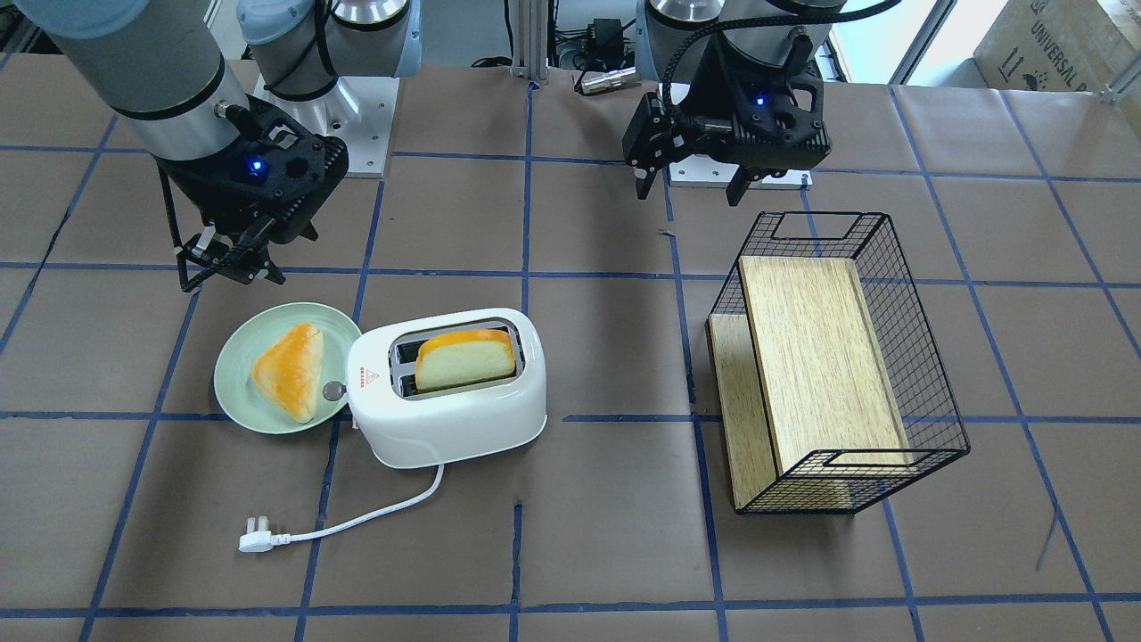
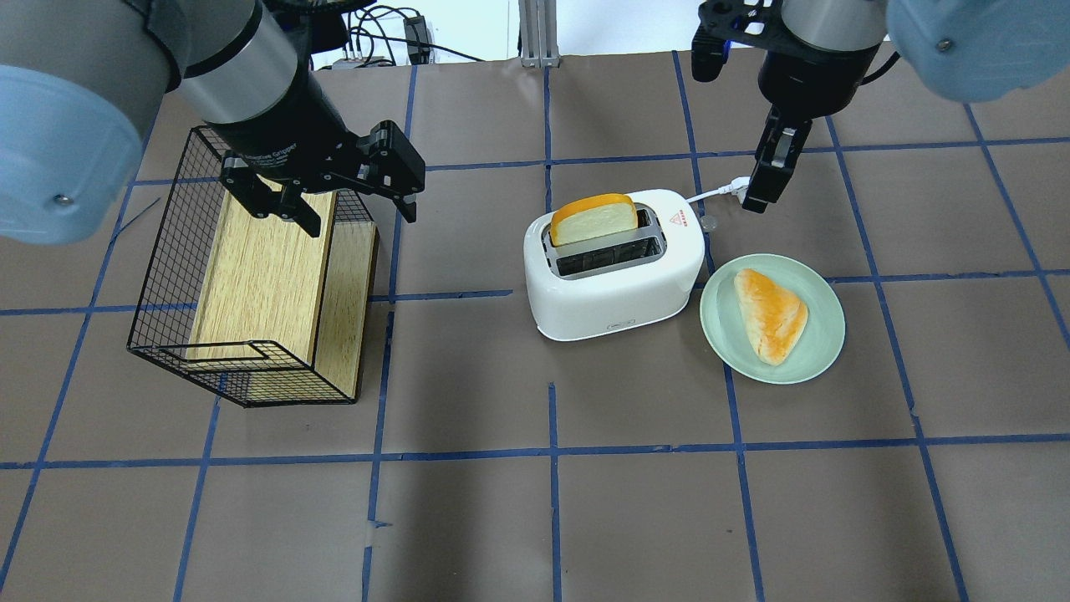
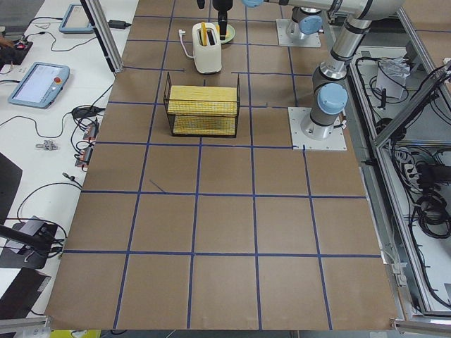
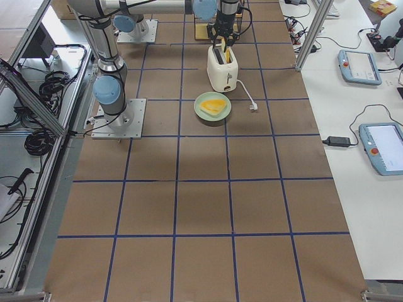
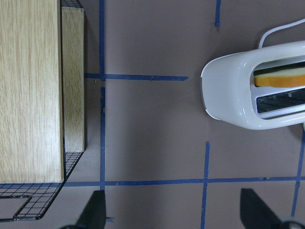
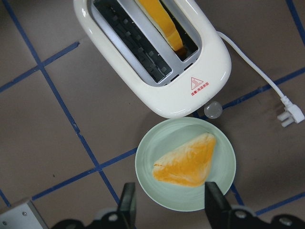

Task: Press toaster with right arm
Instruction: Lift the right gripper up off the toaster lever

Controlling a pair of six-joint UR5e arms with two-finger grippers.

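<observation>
The white two-slot toaster (image 1: 446, 406) (image 2: 614, 288) stands mid-table with a yellow-crusted bread slice (image 1: 465, 358) upright in one slot. Its red triangle mark, small grey knob (image 6: 213, 109) and cord with plug (image 1: 254, 539) are at the end beside the plate. My right gripper (image 1: 230, 272) (image 2: 756, 201) (image 6: 170, 191) is open and empty. It hangs above the table near the toaster's knob end and over the plate's edge, touching nothing. My left gripper (image 2: 359, 213) (image 1: 691, 192) is open and empty above the basket's edge.
A pale green plate (image 1: 233, 383) (image 2: 823, 334) with a triangular bread piece (image 6: 186, 164) sits against the toaster's knob end. A black wire basket (image 1: 927, 357) (image 2: 159, 276) holding a wooden box stands upright, on the toaster's other side.
</observation>
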